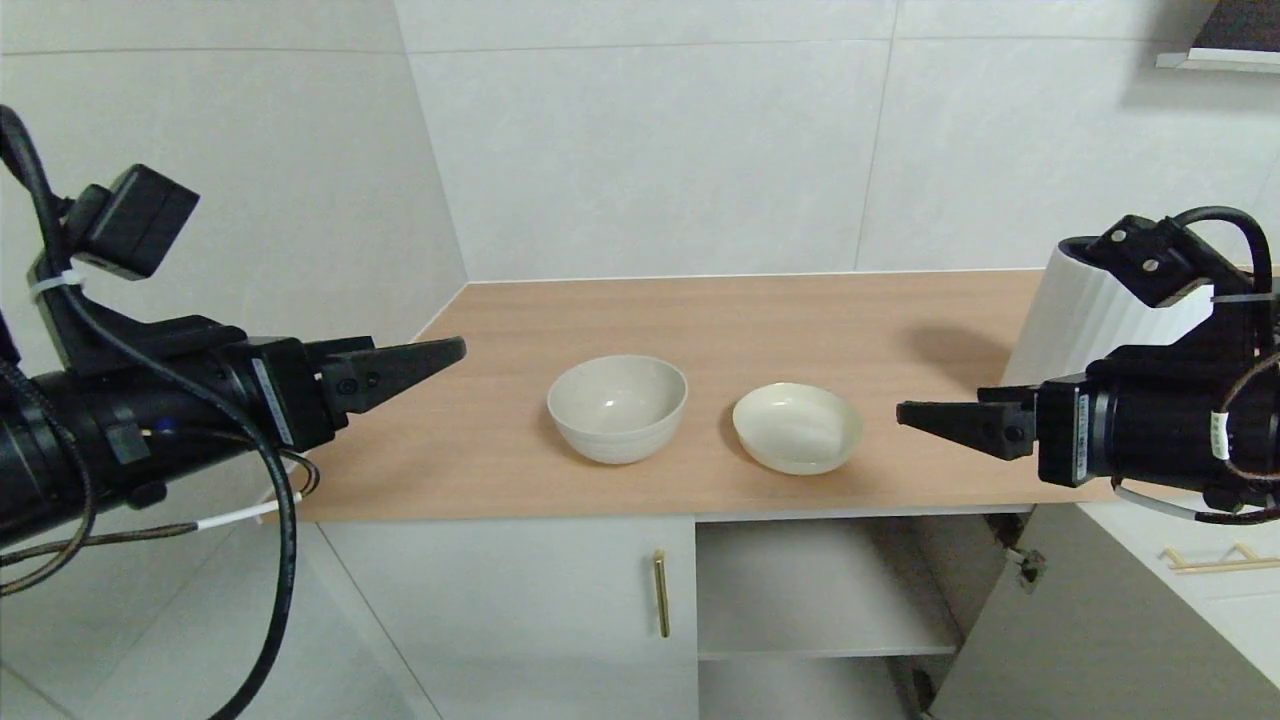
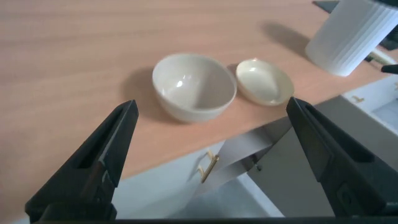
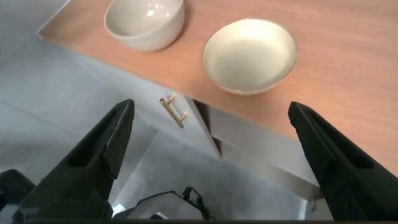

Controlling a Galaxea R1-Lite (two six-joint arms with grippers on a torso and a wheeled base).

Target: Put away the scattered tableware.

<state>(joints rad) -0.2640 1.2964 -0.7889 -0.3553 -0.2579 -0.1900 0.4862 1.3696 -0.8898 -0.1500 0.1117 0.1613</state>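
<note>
Two cream bowls stand upright and empty near the front edge of the wooden countertop [image 1: 800,320]. The deeper bowl [image 1: 617,408] [image 2: 194,86] [image 3: 144,22] is on the left. A shallower bowl [image 1: 797,427] [image 2: 264,81] [image 3: 250,55] sits just right of it, apart from it. My left gripper [image 1: 450,352] hovers off the counter's left end, open and empty, its fingers [image 2: 99,162] spread wide. Open and empty too, my right gripper [image 1: 905,412] hangs just right of the shallow bowl, above the counter's front edge, with its fingers [image 3: 102,155] wide apart.
A tall white ribbed container [image 1: 1080,320] stands at the counter's right, behind my right arm. Below the counter, a closed cabinet door has a gold handle [image 1: 660,593]. Beside it an open compartment shows a shelf [image 1: 820,600], its door [image 1: 1080,630] swung out. Tiled walls close the back and left.
</note>
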